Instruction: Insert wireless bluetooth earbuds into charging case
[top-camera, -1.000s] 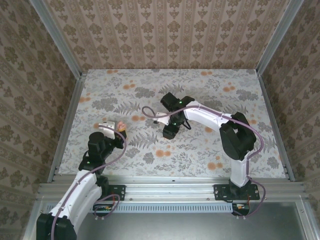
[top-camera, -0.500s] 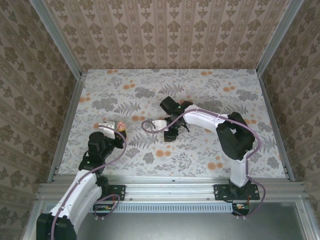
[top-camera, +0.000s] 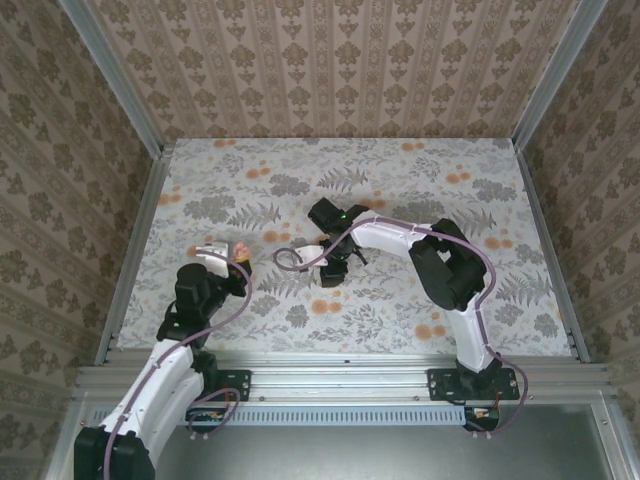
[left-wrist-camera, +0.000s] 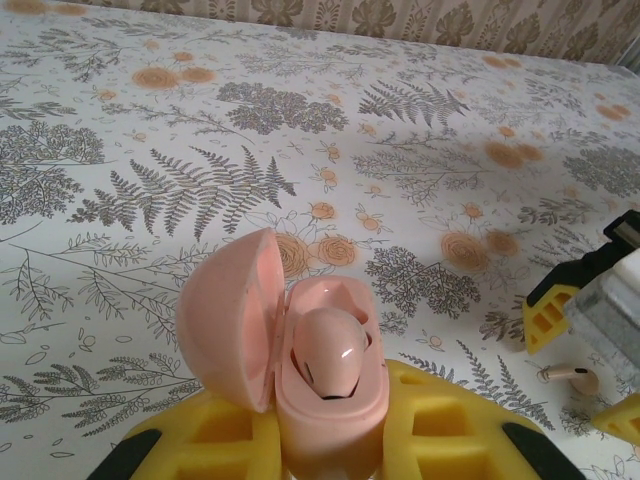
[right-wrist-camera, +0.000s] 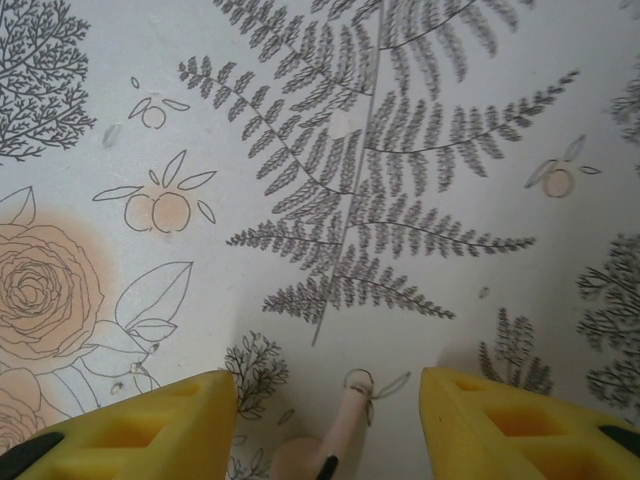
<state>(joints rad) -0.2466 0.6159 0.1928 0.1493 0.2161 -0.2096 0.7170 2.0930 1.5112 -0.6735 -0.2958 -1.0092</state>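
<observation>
One earbud sits in the open case, and the left gripper pinches that case tight between its pads. Second earbud lies on the table, midway between the spread fingers of the right gripper. Risk now: close off-centre and one pad nudges the bud first, so it rolls or squirts out. Pinch the thin stem and it may twist, arriving wrongly turned for its socket.
</observation>
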